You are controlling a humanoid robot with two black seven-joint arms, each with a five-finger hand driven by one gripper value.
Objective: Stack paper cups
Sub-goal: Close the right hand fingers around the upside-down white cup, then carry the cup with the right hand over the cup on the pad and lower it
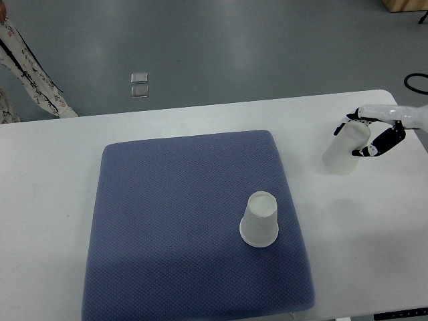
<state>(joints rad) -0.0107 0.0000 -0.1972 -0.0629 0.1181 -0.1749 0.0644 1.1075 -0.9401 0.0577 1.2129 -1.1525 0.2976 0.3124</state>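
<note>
Paper cup upside down on blue mat, second cup pinched by right hand, white table, grey floor, person's patterned trouser leg at top left.

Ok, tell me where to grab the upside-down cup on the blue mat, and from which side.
Grip the cup on the mat around its side wall, probably mid-height. It stands inverted, closed base up, so there is no open rim to pinch. Come from the right: that side is clear, and the right robot hand, which already holds another cup, is there.
</note>
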